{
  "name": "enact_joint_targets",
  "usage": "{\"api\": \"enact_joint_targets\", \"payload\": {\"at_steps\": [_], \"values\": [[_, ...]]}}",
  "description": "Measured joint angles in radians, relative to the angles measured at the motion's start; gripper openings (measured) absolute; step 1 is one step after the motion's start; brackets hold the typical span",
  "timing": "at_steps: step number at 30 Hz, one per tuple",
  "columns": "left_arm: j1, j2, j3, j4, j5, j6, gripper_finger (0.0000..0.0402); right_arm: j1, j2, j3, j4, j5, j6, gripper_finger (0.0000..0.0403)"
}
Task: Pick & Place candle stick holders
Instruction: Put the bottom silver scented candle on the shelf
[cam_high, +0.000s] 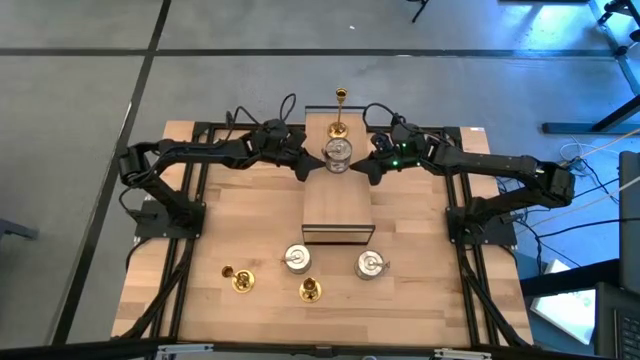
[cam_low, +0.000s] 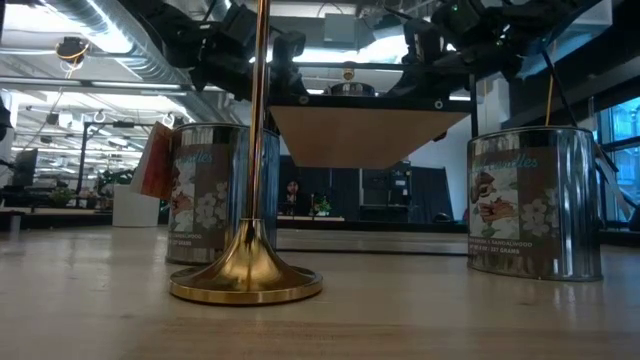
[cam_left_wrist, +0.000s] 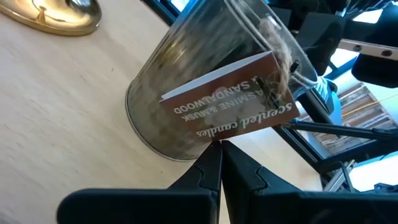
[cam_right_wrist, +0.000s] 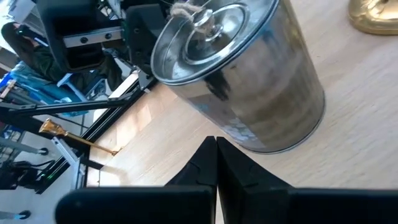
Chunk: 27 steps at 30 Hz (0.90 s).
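A: Where is the nearest holder to either arm?

B: A silver tin (cam_high: 338, 155) stands on the raised wooden box at the far side, right between the two grippers. The left gripper (cam_high: 302, 172) sits just beside it on one flank, the right gripper (cam_high: 372, 174) just beside it on the other. Neither touches it.

A: Which arm is nearer?

B: I cannot pick one; they look equally close. Both have their fingers pressed together, holding nothing.

A: How does the tin stand?

B: Upright, long axis vertical, lid and knob on top, with a paper tag (cam_left_wrist: 233, 102) tied on. From each wrist camera it lies straight ahead of the closed fingertips, so I judge either gripper must spread first, then close across the round wall.

A: And the others?

B: A slim brass holder (cam_high: 337, 128) stands upright just behind the tin. Past the wooden box (cam_high: 338, 215), on the near side, stand two more tins (cam_high: 297, 260) and two brass holders.
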<state>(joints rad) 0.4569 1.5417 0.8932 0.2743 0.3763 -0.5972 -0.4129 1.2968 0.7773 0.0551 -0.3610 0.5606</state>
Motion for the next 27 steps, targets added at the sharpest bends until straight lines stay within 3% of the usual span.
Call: {"api": "enact_joint_targets", "payload": {"at_steps": [27], "values": [[0.013,0.0,0.0,0.014,-0.008,0.002,0.0001,0.0,0.053,0.0,0.041,0.073,0.017,0.0]]}}
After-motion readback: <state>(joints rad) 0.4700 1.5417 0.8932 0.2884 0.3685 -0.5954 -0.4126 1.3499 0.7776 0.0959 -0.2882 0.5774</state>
